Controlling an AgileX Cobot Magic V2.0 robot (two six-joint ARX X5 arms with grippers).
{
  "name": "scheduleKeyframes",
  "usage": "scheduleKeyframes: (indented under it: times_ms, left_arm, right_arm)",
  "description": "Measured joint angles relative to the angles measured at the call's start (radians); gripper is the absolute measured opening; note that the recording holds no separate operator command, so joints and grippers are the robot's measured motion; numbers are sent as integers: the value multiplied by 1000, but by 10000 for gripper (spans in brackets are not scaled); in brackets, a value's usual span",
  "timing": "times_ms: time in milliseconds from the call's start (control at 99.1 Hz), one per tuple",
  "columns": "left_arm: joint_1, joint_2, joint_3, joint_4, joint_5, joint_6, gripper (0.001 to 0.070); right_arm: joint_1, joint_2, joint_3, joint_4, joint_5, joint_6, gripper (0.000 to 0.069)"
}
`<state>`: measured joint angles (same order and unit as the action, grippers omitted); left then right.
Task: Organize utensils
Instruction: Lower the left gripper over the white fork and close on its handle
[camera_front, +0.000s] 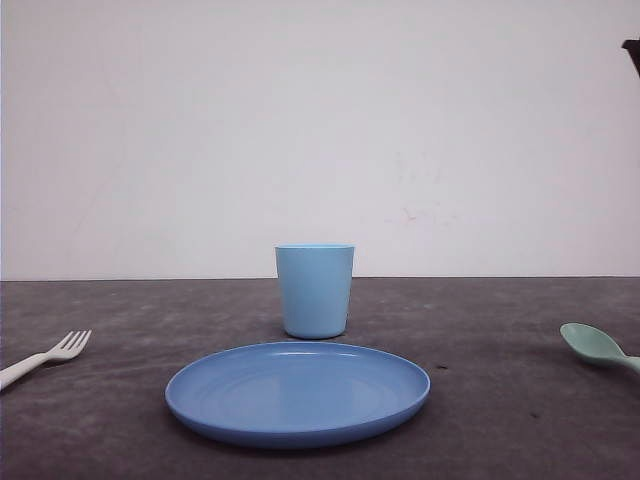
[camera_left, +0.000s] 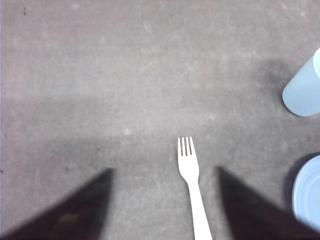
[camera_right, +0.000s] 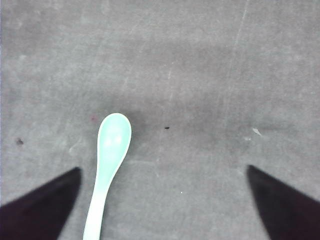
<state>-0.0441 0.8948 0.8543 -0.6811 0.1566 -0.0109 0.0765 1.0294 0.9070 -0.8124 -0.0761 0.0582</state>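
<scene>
A small white fork lies flat on the grey table at the far left, tines pointing toward the back. In the left wrist view the fork lies between the spread fingers of my left gripper, nearer one finger, untouched. A mint-green spoon lies at the far right of the table. In the right wrist view the spoon lies close to one finger of my right gripper, whose fingers are wide apart. Both grippers hang open above the table, holding nothing.
A round blue plate sits at the table's front centre, its rim showing in the left wrist view. A light blue cup stands upright just behind it, also seen as the cup beside the fork. A white wall backs the table.
</scene>
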Motion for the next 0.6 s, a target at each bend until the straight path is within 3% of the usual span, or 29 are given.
scheduleKeyframes:
  times_ms: [303,595]
  left_arm:
    - [-17,19,0,-37,1,-36,510]
    - [-151,169,-54,-40,0,-117,510]
  right_arm:
    - [0,0,0,0,0,-3,680]
    - [0,0,0,0,0,-3,680]
